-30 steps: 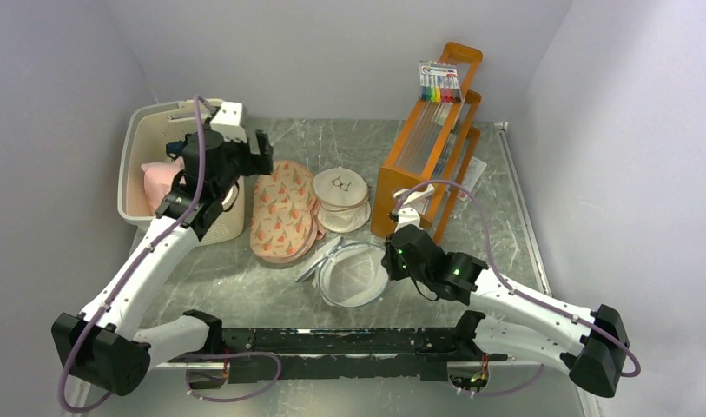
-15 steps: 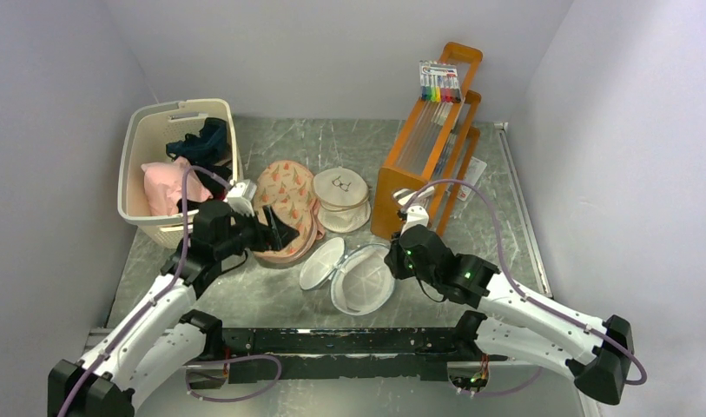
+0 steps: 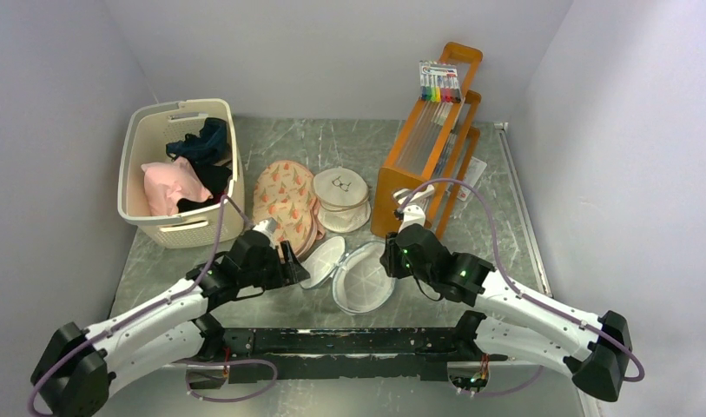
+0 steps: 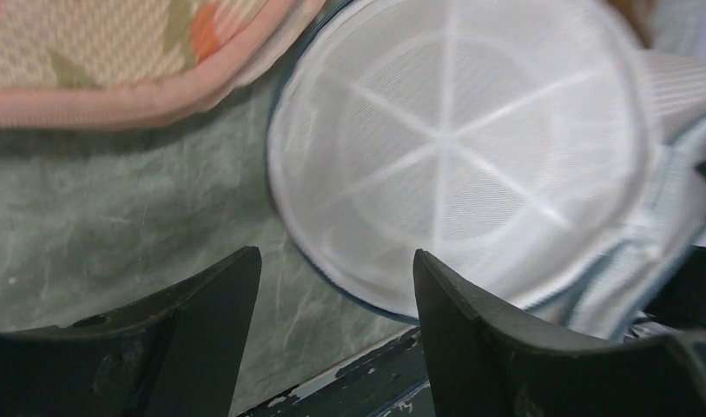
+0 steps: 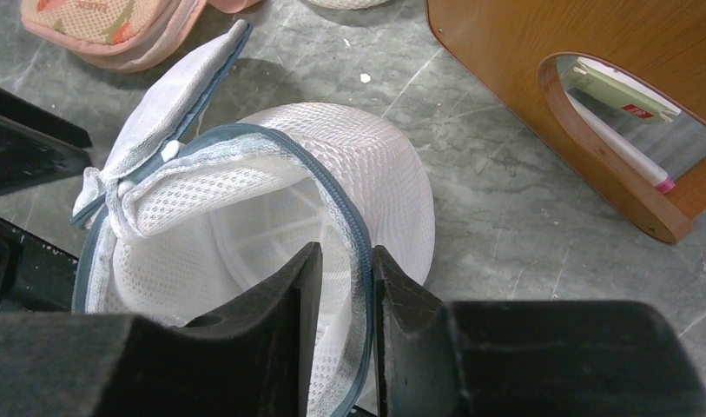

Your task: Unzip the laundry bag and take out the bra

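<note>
The white mesh laundry bag lies unzipped at the front middle, with its grey-rimmed lid flipped out to the left. My right gripper is loosening on the bag's zipper rim. The bag's inside looks empty in the right wrist view. My left gripper is open and empty, low beside the lid, and the white dome lies just ahead of its fingers. No bra shows in the bag. A pink padded garment lies in the basket.
A beige laundry basket with pink and dark garments stands at the back left. A peach patterned bag and a beige glasses-print bag lie behind the white bag. An orange rack with markers stands close to the right arm.
My left arm has swung from the basket down to the front, beside the bag's lid. The lid has flipped out to the left. My right gripper has loosened its hold on the rim.
</note>
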{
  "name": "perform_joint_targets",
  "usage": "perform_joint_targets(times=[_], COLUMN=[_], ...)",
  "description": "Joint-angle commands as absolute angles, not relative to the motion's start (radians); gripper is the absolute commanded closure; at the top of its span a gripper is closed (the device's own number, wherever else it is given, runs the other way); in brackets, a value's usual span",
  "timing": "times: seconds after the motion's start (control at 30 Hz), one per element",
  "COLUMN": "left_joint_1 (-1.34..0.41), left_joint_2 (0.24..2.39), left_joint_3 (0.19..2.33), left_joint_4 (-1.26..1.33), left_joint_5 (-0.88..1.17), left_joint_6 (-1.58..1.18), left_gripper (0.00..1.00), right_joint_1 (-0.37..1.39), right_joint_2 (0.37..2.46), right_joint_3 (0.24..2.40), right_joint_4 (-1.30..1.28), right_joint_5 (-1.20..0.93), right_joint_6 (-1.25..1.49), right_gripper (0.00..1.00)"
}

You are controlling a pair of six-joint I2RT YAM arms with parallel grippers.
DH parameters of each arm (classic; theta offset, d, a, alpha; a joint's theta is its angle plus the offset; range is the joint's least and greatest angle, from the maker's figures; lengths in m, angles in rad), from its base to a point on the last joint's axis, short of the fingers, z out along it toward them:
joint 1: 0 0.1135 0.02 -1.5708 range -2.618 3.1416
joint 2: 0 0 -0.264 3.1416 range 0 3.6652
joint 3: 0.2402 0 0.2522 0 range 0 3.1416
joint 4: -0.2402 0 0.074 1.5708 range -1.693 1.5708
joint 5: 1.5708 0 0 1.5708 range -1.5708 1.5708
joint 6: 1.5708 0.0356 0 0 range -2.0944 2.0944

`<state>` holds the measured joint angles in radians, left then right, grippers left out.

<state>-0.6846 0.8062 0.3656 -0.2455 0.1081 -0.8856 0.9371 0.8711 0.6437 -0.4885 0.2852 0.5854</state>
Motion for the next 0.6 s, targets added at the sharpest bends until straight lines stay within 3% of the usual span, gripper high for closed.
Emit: perform_joint_targets(times=[0.0, 0.07, 0.13, 0.57], left_joint_1=[-0.762, -0.773, -0.775, -0.788], left_joint_2=[0.874, 0.886, 0.889, 0.965], left_joint_3=[0.395, 0.377, 0.347, 0.270], left_joint_4=[-0.279, -0.269, -0.247, -0.040], left_joint_5=[-0.059, -0.071, -0.065, -0.005], left_joint_6=[-1.029, -1.081, -1.146, -1.370], left_gripper=[0.30, 0.40, 0.42, 0.38], right_joint_1=[0.939, 0.939, 0.939, 0.938], right_joint_2=[0.845, 0.840, 0.834, 0.846], right_joint_3=[0.640, 0.639, 0.633, 0.617], right_joint_4=[-0.480, -0.483, -0.482, -0.453], right_joint_5=[0.305, 0.304, 0.302, 0.293], right_joint_6=[0.580, 0.583, 0.585, 0.567], right_gripper=[0.73, 0.72, 0.72, 0.69])
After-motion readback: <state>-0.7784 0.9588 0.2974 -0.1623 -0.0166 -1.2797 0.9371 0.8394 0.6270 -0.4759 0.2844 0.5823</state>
